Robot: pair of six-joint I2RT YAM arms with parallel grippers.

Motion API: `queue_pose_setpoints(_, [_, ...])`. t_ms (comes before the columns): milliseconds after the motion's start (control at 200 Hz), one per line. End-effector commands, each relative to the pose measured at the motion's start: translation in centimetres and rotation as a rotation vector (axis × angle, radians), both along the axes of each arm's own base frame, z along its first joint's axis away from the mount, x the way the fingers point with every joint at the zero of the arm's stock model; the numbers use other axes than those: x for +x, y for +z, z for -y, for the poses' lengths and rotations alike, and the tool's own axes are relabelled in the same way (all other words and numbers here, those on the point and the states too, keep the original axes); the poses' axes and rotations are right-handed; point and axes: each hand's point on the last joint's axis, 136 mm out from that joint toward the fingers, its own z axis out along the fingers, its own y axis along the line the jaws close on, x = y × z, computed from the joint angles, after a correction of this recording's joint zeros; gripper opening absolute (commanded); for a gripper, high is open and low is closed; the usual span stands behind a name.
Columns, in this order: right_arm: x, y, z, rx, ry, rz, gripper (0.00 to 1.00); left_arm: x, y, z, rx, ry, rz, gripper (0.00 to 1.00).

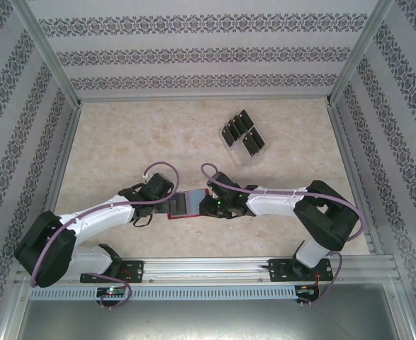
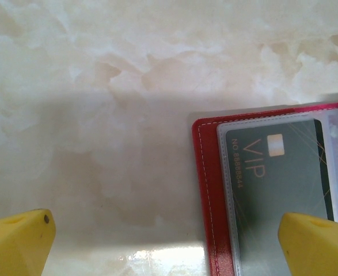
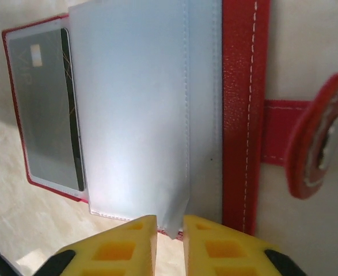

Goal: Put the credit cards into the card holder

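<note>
The card holder, a red wallet, lies open on the table between my two grippers. One dark card marked VIP sits in its left clear pocket. My left gripper is open wide at the wallet's left edge, its right finger over the card page. My right gripper is closing on the lower edge of a grey-blue sleeve page, not yet holding it. The snap tab sticks out on the right. Several more black credit cards stand at the back.
The black cards stand in a clear slotted stand at the back right of the marble table. Patterned walls with metal posts close in the sides and back. Both arm bases sit on the rail at the near edge.
</note>
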Motion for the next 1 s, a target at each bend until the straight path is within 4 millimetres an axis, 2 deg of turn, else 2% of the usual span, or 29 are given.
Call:
queue_pose_setpoints(0, [0.3, 0.2, -0.6, 0.001, -0.003, 0.012, 0.11, 0.3, 0.4, -0.1, -0.002, -0.01, 0.023, 1.0])
queue_pose_setpoints(120, [0.3, 0.8, -0.6, 0.005, 0.002, 0.018, 0.0, 0.4, 0.6, -0.1, -0.006, -0.01, 0.027, 1.0])
queue_pose_setpoints(325, [0.4, 2.5, -0.8, 0.026, 0.018, 0.042, 0.0, 0.7, 1.2, -0.8, -0.033, 0.017, 0.033, 1.0])
queue_pose_setpoints(570, [1.1, 5.3, -2.7, 0.064, 0.065, 0.082, 0.0, 1.3, 2.4, -1.4, -0.071, 0.04, 0.053, 1.0])
queue_pose_setpoints(744, [1.4, 5.6, -4.8, 0.071, 0.102, 0.08, 0.0, 1.7, 3.1, -1.4, -0.088, 0.043, 0.066, 1.0])
queue_pose_setpoints(994, [0.7, 4.4, -8.1, 0.069, 0.161, 0.051, 0.0, 2.2, 3.9, -1.5, -0.106, 0.065, 0.093, 1.0])
